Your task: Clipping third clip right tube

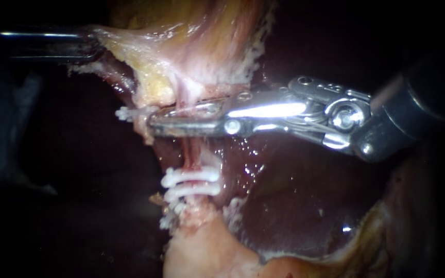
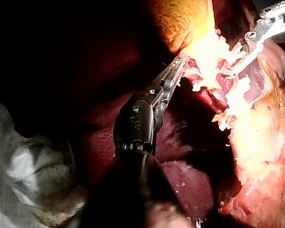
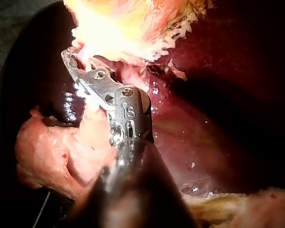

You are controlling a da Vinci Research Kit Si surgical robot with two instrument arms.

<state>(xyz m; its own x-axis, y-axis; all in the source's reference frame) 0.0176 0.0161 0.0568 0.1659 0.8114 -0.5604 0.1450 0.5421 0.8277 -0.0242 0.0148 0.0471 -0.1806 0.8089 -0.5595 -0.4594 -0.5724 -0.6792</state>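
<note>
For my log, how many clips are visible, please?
3: two clips stacked on the tube below the right instrument, a third clip just left of its jaw tips; more may be hidden.

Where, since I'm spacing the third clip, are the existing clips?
Endoscope view, left of centre: two white clips on the tube, below the right instrument crossing it.

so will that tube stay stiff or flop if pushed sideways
Probably floppy: the tube is a thin, soft-looking strand that seems held straight by stretch. Likely slippery, since the liver beside it glistens. Possibly easy to tear, being much thinner than the right instrument crossing it.
</note>
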